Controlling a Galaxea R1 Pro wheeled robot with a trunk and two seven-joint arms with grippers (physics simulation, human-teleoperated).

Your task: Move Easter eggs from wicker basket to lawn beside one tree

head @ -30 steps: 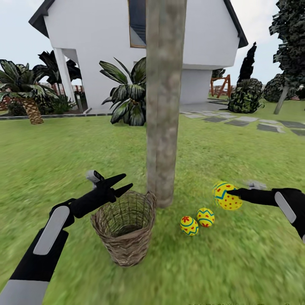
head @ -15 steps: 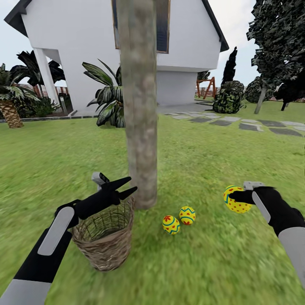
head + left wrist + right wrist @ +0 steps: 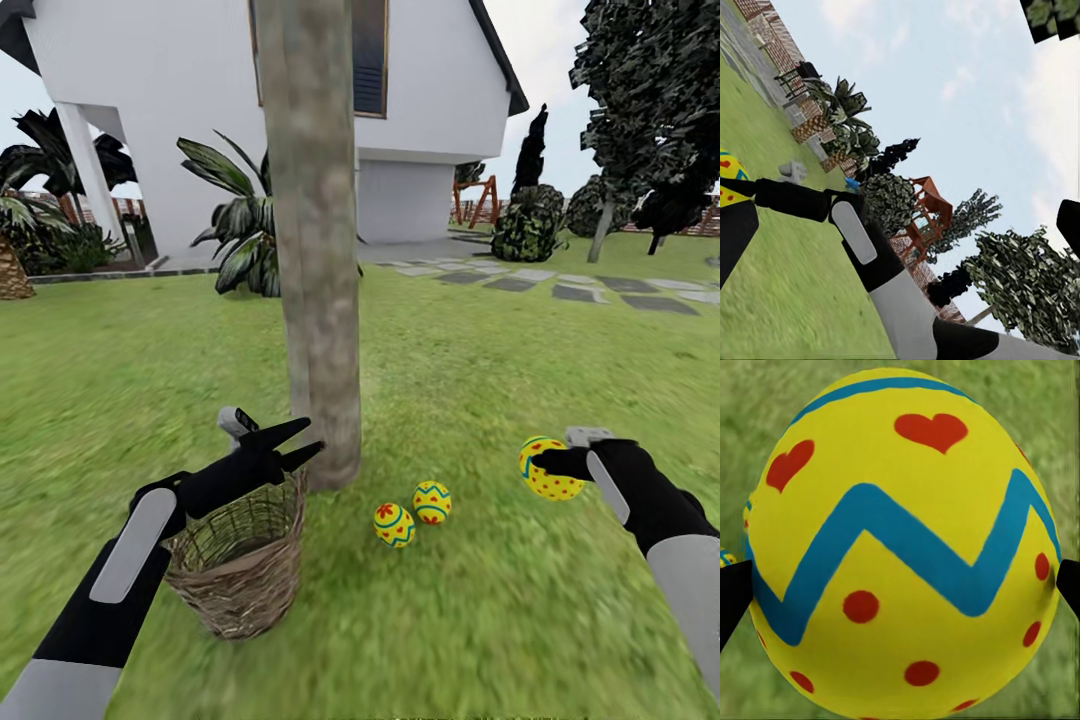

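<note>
Since a second earlier the camera had swung right, sliding the tree (image 3: 318, 250) leftward across the lawn (image 3: 480, 620). Above the basket (image 3: 240, 560) the left gripper (image 3: 298, 445) gaped. Two eggs (image 3: 412, 512) lay by the trunk. The right gripper (image 3: 545, 463) clasped the third egg (image 3: 546, 470).

Left gripper (image 3: 300, 442) spread apart; right gripper (image 3: 545, 463) clamped, both raised.

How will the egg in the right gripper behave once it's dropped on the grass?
The held egg is smooth and rounded, so it will probably roll a little on release. The lawn looks flat and grassy, which likely stops it soon, as with the two eggs resting by the tree. The right gripper grips its curved sides, so slipping seems possible.
</note>
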